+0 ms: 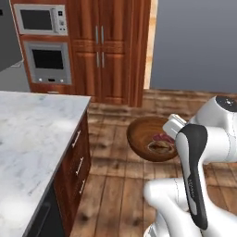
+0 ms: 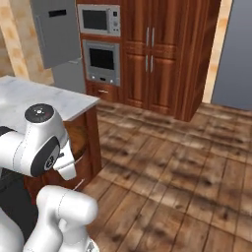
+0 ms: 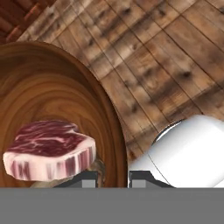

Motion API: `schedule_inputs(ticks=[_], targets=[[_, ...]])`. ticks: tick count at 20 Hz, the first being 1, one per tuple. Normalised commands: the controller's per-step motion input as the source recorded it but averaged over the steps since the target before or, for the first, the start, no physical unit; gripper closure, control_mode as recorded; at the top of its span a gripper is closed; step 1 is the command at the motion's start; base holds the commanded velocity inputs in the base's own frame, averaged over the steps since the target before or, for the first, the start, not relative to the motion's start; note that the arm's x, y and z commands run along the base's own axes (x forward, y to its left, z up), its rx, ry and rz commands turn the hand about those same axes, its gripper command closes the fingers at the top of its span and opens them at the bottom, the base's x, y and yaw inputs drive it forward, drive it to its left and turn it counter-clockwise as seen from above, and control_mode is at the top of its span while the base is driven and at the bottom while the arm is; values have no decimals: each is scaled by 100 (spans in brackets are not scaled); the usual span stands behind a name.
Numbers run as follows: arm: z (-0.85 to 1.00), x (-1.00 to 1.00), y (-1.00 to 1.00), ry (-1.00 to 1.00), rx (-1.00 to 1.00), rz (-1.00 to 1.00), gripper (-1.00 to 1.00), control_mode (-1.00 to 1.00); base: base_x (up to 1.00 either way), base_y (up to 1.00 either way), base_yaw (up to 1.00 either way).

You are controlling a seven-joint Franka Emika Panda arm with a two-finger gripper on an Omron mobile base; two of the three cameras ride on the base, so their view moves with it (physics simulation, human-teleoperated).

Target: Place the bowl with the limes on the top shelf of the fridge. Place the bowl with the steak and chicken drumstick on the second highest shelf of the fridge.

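A reddish-brown wooden bowl (image 1: 144,137) hangs in the air over the wooden floor, to the right of the island. Inside it lie the pinkish-red steak (image 1: 161,137) and the brownish chicken drumstick (image 1: 162,147). My gripper (image 1: 171,133) is shut on the bowl's right rim. In the hand view the bowl (image 3: 52,87) lies at the left with the steak (image 3: 48,151) near my gripper (image 3: 114,177), whose fingertips clamp the rim. The grey fridge (image 2: 66,74) stands far off at the back left with its door (image 2: 55,29) swung open; its shelves and the bowl with the limes are out of view.
A marble-topped island (image 1: 32,134) with dark wood drawers (image 1: 78,159) fills the left side. Wooden cabinets (image 1: 109,46) with a microwave (image 1: 39,19) and an oven (image 1: 47,61) line the back wall. Open wooden floor (image 2: 172,167) stretches ahead and to the right.
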Motion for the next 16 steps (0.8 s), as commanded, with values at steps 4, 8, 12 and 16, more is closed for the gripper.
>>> schedule_inputs(ticks=[4,8,12,16], targets=[[0,0,0,0,0,0,100,100,100,-13,-13],[0,0,0,0,0,0,100,100,100,-10,-7],[0,0,0,0,0,0,100,100,100,-6,-6],[0,0,0,0,0,0,100,100,100,-1,-5]])
